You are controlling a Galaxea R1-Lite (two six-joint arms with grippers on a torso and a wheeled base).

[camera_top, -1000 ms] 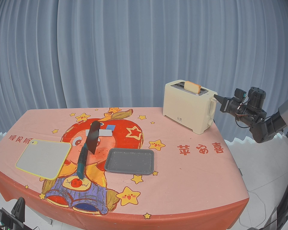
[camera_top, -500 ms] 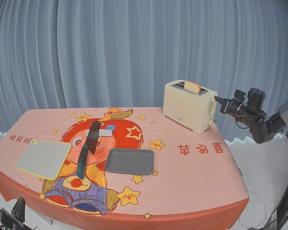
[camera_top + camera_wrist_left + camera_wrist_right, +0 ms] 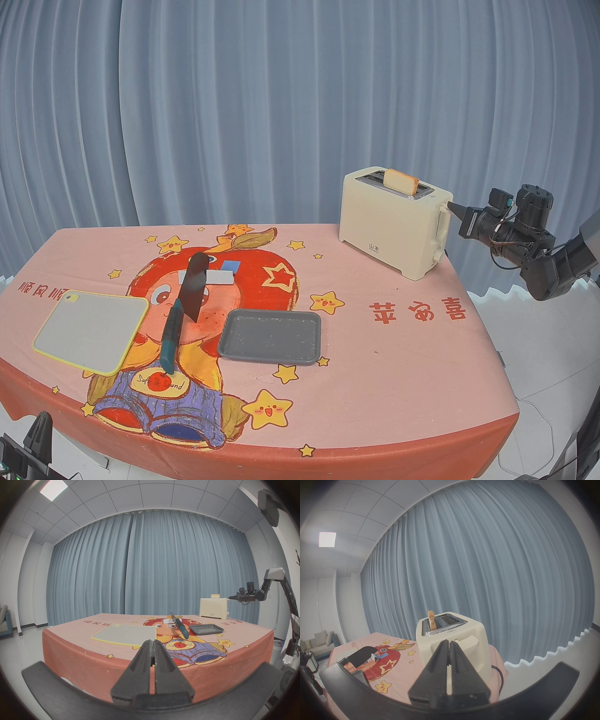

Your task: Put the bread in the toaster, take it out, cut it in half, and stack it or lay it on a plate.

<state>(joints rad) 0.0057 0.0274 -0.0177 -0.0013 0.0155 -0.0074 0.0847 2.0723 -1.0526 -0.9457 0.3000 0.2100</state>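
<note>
A cream toaster (image 3: 394, 222) stands at the table's far right corner with a slice of bread (image 3: 400, 181) sticking up out of one slot. My right gripper (image 3: 451, 205) is shut and empty, its tip at the toaster's lever (image 3: 467, 642) on the right end face. The bread (image 3: 431, 620) shows edge-on in the right wrist view. My left gripper (image 3: 152, 642) is shut and empty, low off the table's near left corner. A knife (image 3: 184, 309) with a teal handle stands in a holder at centre left, beside a grey tray (image 3: 270, 335) and a cutting board (image 3: 90, 330).
The pink cloth-covered table (image 3: 400, 369) has open room on its right half in front of the toaster. A blue and white block (image 3: 220, 272) lies behind the knife. A cord (image 3: 500, 675) hangs off the toaster's end. Curtains close off the far side.
The right gripper has barely moved and is still at the toaster's right end and lever. Nothing else has moved.
</note>
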